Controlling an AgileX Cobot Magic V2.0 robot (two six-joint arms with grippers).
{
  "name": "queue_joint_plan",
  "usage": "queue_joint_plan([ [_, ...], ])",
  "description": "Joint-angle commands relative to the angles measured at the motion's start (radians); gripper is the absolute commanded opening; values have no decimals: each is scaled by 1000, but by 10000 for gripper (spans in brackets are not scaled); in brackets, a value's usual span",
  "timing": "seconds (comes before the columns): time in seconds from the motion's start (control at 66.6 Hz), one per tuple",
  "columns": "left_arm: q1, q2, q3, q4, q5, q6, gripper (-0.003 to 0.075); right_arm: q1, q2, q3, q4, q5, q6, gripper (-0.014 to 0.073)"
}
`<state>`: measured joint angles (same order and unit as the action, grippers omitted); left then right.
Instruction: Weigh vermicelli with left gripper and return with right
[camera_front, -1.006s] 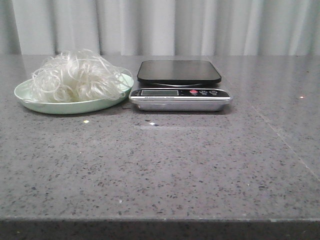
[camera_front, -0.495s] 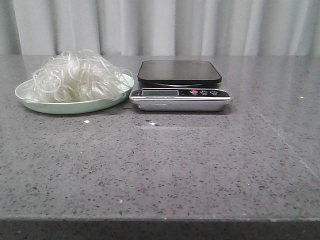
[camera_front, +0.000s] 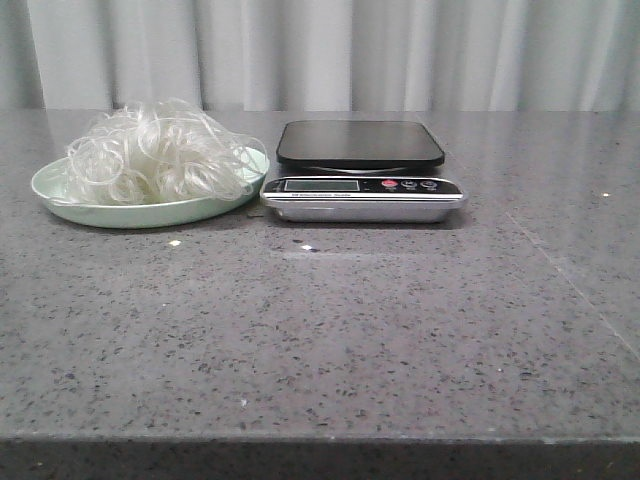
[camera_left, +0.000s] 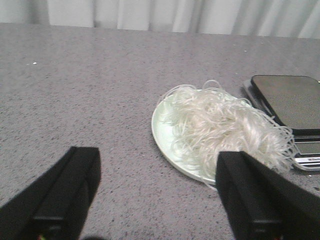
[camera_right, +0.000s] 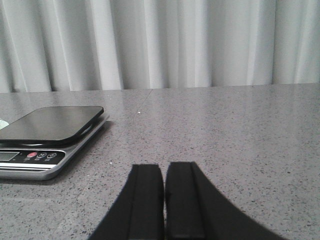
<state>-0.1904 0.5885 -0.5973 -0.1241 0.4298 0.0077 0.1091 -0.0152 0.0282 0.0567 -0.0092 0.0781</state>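
The vermicelli, a fluffy clump of curly white strands, lies on a pale green plate at the back left of the table. It also shows in the left wrist view, on the plate. The scale, with a bare black platform, stands just right of the plate. My left gripper is open and empty, its black fingers spread above the table a little short of the plate. My right gripper is shut and empty, low over the table to the right of the scale. Neither gripper shows in the front view.
The grey speckled table runs from the front edge to a pale curtain behind. The scale's display and buttons face the front.
The whole front view has shifted a pixel or two to the right. Plate, vermicelli and scale keep their places relative to each other.
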Motion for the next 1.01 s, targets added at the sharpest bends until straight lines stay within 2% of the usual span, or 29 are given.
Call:
queue_joint_plan([
  [0.0,-55,107,-103,-14,-88,0,637,-2,-13,-9,-1,-82,0,188],
  [0.195,-132,336,-288,-28,-29,0,637,-2,-13,-9,-1,-82,0,188],
  [0.36,-207,593,-511,-32,111,0,637,-2,-13,-9,-1,-82,0,188],
  [0.615,-221,866,-738,-32,281,-17,620,-2,-13,-9,-1,-82,0,188],
  [0.856,-221,1006,-818,-48,410,-17,522,-2,-13,-9,-1,-82,0,188],
  [0.991,-221,1043,-819,-44,434,-17,401,-2,-13,-9,-1,-82,0,188],
])
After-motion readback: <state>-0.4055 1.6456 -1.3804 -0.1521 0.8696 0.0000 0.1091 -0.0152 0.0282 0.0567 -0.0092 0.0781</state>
